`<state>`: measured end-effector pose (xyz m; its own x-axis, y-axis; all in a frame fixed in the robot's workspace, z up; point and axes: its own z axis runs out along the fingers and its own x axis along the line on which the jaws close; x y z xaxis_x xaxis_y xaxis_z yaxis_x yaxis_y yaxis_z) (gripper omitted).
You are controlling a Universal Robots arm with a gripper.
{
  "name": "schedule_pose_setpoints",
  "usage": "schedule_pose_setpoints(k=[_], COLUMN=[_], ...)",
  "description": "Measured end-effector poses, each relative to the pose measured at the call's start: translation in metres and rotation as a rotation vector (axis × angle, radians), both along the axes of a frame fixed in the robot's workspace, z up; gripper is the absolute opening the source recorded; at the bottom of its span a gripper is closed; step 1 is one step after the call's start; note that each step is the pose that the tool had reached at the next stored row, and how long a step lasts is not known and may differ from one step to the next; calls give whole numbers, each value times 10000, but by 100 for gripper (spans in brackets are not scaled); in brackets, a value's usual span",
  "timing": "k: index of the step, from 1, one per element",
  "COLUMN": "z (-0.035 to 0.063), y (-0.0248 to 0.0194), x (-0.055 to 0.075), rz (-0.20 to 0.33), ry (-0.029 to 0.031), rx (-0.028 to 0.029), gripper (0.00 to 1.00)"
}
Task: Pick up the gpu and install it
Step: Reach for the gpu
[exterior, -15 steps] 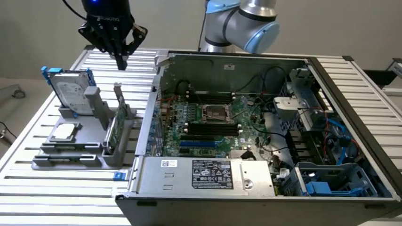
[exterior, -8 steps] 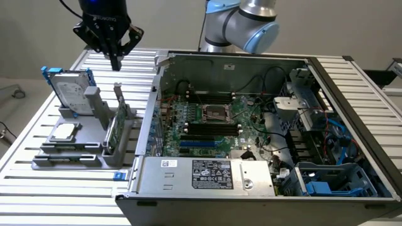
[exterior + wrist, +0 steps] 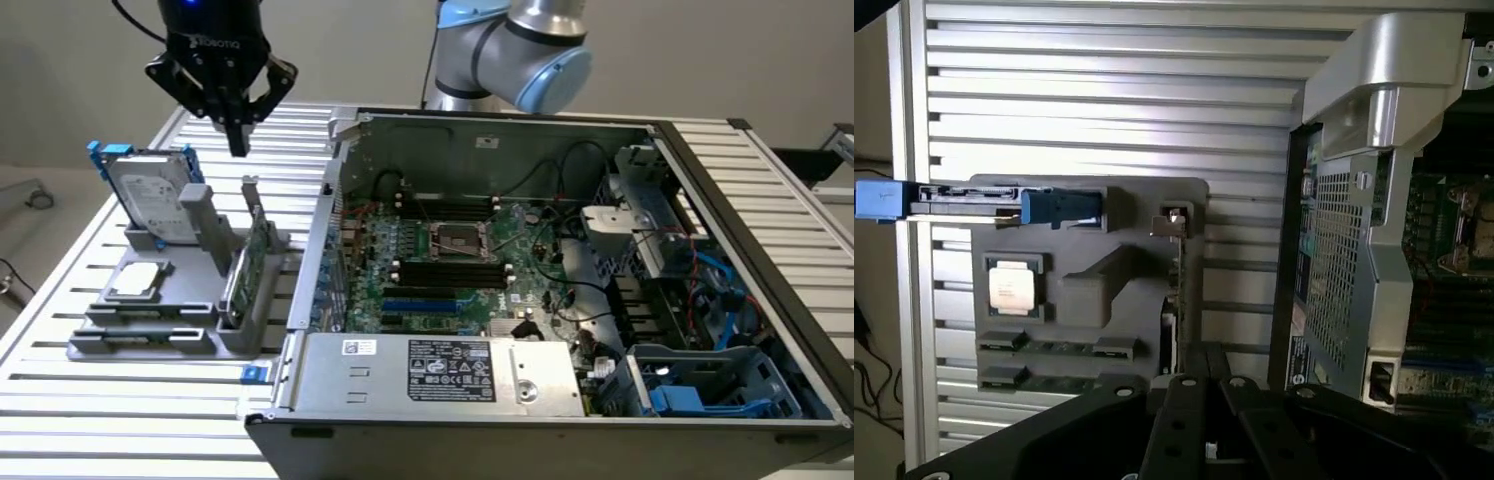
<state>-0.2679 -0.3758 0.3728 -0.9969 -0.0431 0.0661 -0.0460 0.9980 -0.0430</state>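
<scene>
- The end effector [image 3: 239,146] is held shut with nothing gripped, above the worktop's [image 3: 120,405] far left.
- The gpu [image 3: 250,262] is stood upright in a grey holder [image 3: 147,338], left of the open computer case [image 3: 507,118].

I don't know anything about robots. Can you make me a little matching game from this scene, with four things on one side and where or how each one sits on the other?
Things:
1. gripper
2. gpu
3. hard drive
4. processor chip

Places or states:
A. lying flat on the grey holder
B. standing on edge, in a blue frame
C. shut and empty, up in the air
D. standing on edge in the holder, on the side nearest the computer case

Pairs: 1-C, 2-D, 3-B, 4-A
</scene>
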Motion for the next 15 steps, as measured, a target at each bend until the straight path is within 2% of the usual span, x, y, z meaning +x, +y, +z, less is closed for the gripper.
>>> schedule_pose_setpoints(k=[3,4,8,12,14,15], z=[-16,-20,-46,-113,-133,-133], y=[0,1,-1,-1,-2,-2], x=[-83,-94,-104,-146,-198,-203], rz=[14,33,249,464,480,480], ry=[-6,-6,-7,-15,-98,-101], rx=[-146,-177,-189,-191,-188,-188], gripper=[11,11,11,11,11,11])
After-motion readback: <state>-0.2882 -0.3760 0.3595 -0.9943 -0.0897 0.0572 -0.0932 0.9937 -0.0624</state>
